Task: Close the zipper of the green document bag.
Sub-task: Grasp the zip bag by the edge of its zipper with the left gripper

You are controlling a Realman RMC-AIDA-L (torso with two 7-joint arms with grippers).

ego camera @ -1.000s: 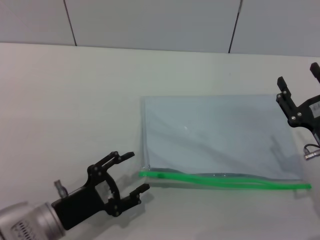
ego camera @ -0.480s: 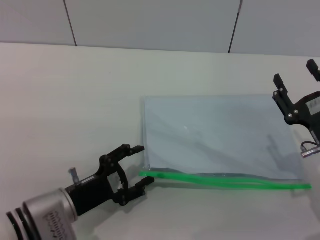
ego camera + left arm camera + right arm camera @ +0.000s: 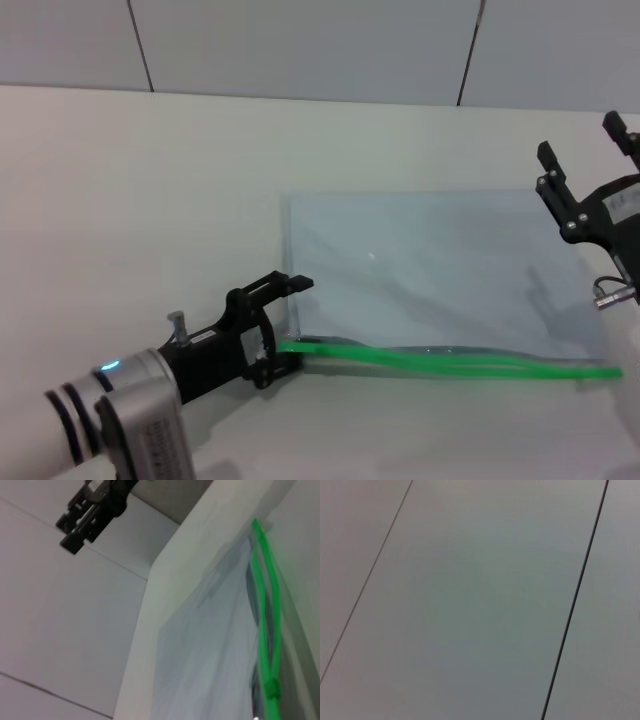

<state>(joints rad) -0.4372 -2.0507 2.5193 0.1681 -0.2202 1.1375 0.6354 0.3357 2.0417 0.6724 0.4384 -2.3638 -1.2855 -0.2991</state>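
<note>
Fingers of the left hand [image 3: 288, 322] stand apart, one above and one below the near-left corner of the green document bag [image 3: 430, 270], right at the end of the zipper [image 3: 450, 360]; whether either finger touches the plastic cannot be told, and nothing is pinched between them. The arm behind it reaches in from the near-left corner of the desk [image 3: 150, 200]. The zipper runs along the bag's near long edge toward the desk's right edge, and its two green strips lie apart for most of their length, so the bag is unzipped there. In the left wrist view the small green slider [image 3: 271, 689] sits on the strips close to the camera. The bag lies flat on the right half of the desk. The right hand [image 3: 588, 158] hangs above the bag's far-right corner, its fingers spread wide and holding nothing. The right wrist view shows only grey wall panels [image 3: 470, 600].
</note>
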